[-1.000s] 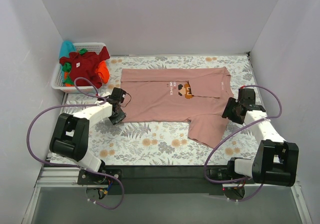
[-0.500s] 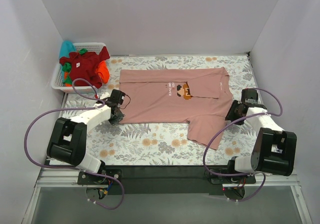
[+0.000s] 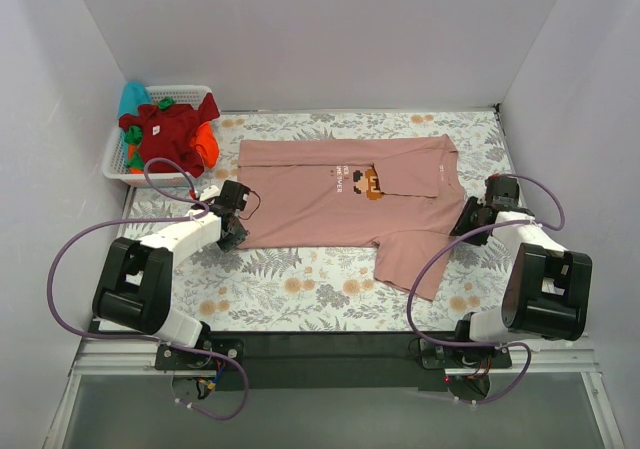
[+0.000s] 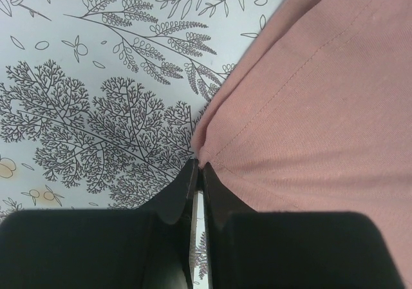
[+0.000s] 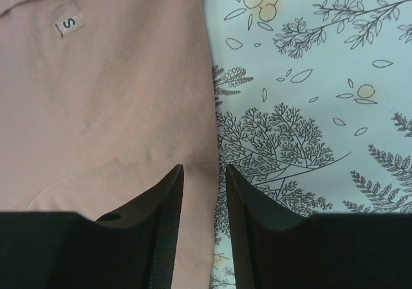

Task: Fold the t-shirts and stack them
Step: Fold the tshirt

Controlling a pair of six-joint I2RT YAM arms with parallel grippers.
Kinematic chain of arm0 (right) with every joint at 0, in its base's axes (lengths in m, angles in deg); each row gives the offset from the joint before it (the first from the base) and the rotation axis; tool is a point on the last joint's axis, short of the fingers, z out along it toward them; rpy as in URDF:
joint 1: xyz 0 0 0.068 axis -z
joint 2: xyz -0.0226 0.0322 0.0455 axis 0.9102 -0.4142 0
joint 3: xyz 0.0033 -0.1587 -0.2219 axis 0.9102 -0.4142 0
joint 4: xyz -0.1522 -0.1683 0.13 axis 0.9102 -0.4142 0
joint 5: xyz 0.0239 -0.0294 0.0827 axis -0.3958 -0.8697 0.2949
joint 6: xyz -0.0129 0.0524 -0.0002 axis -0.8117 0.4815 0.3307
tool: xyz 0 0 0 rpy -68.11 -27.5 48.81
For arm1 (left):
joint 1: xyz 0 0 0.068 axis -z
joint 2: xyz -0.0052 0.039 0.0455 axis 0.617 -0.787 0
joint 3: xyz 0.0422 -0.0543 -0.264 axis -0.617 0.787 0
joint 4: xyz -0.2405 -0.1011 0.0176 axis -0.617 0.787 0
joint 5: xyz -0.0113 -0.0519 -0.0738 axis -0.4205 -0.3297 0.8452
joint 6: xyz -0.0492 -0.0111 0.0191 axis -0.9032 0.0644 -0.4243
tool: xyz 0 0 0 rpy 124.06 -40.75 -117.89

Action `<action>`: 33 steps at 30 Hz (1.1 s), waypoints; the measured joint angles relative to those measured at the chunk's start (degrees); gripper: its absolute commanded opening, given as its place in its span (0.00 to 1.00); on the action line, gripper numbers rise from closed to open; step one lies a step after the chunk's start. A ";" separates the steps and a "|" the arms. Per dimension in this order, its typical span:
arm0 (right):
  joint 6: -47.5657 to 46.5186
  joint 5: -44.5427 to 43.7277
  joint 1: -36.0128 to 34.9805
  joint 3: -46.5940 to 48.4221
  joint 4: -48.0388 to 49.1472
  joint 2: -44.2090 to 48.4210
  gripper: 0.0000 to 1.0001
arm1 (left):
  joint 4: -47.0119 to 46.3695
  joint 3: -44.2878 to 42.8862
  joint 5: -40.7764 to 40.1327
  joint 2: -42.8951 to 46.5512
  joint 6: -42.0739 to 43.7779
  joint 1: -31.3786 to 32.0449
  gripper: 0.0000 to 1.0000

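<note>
A dusty-pink t-shirt (image 3: pixel 345 197) with a pixel-art print lies spread flat on the floral cloth, one sleeve folded toward the front. My left gripper (image 3: pixel 239 234) sits at its near left hem corner. In the left wrist view it (image 4: pixel 199 167) is shut, pinching that corner of the pink fabric (image 4: pixel 322 109). My right gripper (image 3: pixel 465 219) is at the shirt's right edge. Its jaws (image 5: pixel 204 168) stand apart, straddling the edge of the pink fabric (image 5: pixel 116 96) without pinching it. Dark red (image 3: pixel 165 129), orange (image 3: pixel 207 141) and teal (image 3: pixel 133 97) t-shirts lie heaped in the basket.
The white slatted basket (image 3: pixel 113 161) stands at the back left corner against the left wall. White walls close in the table on three sides. A small size label (image 5: pixel 66 24) shows on the pink fabric. Purple cables loop beside both arms.
My left gripper has closed on the shirt's hem corner. My right gripper's jaws have narrowed around the shirt's right edge, and that arm's forearm has moved toward the back.
</note>
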 measured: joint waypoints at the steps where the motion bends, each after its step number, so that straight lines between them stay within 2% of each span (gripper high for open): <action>1: 0.00 0.20 0.15 0.00 0.39 -0.17 0.39 | -0.04 0.00 0.00 0.00 0.09 0.00 0.00; 9: -0.22 2.36 0.70 0.00 3.19 -3.17 0.36 | -0.09 0.02 0.00 0.00 0.33 0.00 0.00; 11: -0.37 2.82 0.70 -0.02 3.69 -3.50 0.29 | -0.07 0.02 0.00 0.00 0.33 0.00 0.00; 15: -0.42 3.02 0.76 -0.55 4.26 -3.41 0.02 | 0.04 0.02 -0.07 0.02 0.31 0.00 0.00; 20: 0.50 1.62 1.25 -1.79 2.84 -0.04 0.01 | 1.44 0.02 -1.11 2.54 0.20 0.02 0.00; 28: 2.93 -0.57 3.32 -3.78 -3.19 10.60 0.01 | 5.29 0.00 -2.67 7.93 -0.35 -0.02 0.00; 33: 3.85 -0.13 3.43 -1.95 -5.25 9.27 0.01 | 6.54 -1.81 -2.89 6.45 0.04 -0.26 0.00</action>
